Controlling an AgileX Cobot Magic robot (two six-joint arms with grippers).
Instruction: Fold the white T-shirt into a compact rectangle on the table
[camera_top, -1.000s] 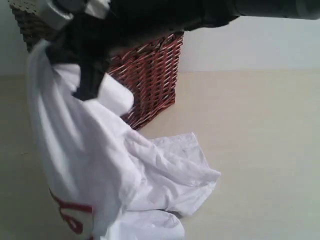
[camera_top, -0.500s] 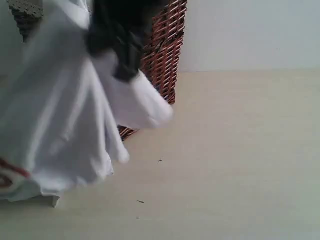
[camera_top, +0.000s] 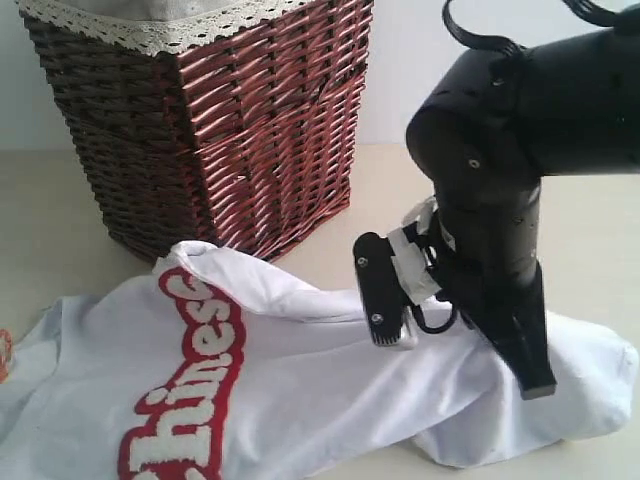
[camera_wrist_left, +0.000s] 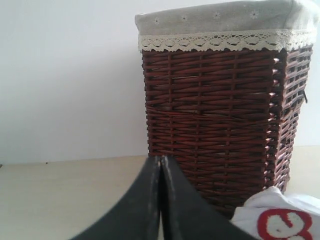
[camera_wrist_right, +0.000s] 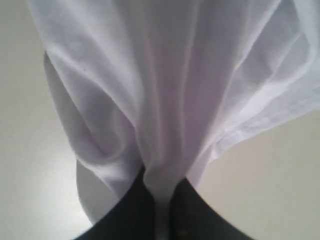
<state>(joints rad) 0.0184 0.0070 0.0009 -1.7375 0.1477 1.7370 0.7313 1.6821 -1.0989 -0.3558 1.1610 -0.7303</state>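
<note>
The white T-shirt (camera_top: 300, 380) lies crumpled across the table (camera_top: 400, 190), its red-outlined letters (camera_top: 195, 400) facing up. An orange neck tag (camera_top: 3, 355) peeks in at the far left edge. My right gripper (camera_top: 470, 340) is low over the shirt's right end. In the right wrist view it (camera_wrist_right: 161, 200) is shut on a bunched fold of the white T-shirt (camera_wrist_right: 170, 90), which hangs in pleats over the table (camera_wrist_right: 270, 175). My left gripper (camera_wrist_left: 160, 159) is shut with nothing between its fingers, and a corner of the shirt (camera_wrist_left: 280, 220) shows beside it.
A dark brown wicker basket (camera_top: 220, 130) with a lace-trimmed cloth liner stands at the back left, right behind the shirt. It takes up the right half of the left wrist view (camera_wrist_left: 215, 110), some way beyond the fingers. A pale wall runs behind the table.
The shirt hung in the air at the left and swung. It now lies spread on the table, letters up, and the right arm has carried its end over to the right.
</note>
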